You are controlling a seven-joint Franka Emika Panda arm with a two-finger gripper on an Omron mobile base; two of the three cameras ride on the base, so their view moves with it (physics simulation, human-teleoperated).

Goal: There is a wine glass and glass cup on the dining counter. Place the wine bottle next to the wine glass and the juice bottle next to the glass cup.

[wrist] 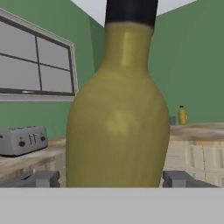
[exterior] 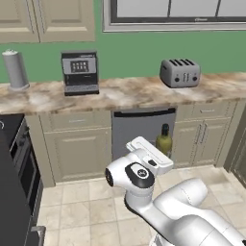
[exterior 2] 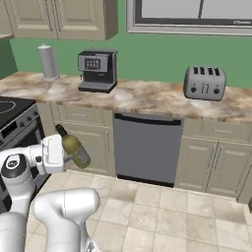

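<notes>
My gripper (wrist: pixel 111 178) is shut on the wine bottle (wrist: pixel 117 118), an olive-green bottle with a dark neck, and holds it in the air. Its fingertips (wrist: pixel 41 178) press the bottle's lower body from both sides. In the right base view the wine bottle (exterior 2: pixel 74 146) tilts left, to the right of the white hand (exterior 2: pixel 53 155) in front of the cabinets. From the left base its top (exterior: pixel 164 139) rises behind the hand (exterior: pixel 150 156). Far off, the amber juice bottle (wrist: pixel 182 115) stands on a marbled counter (wrist: pixel 197 130) with a small grey object (wrist: pixel 172 119) beside it, too small to name.
Along the wall counter (exterior: pixel 125 93) stand a paper towel roll (exterior: pixel 16 69), a coffee machine (exterior: pixel 79 72) and a toaster (exterior: pixel 180 73). A dishwasher (exterior 2: pixel 145 147) sits below, with a stove (exterior 2: pixel 15 115) at the left. Tiled floor lies open ahead.
</notes>
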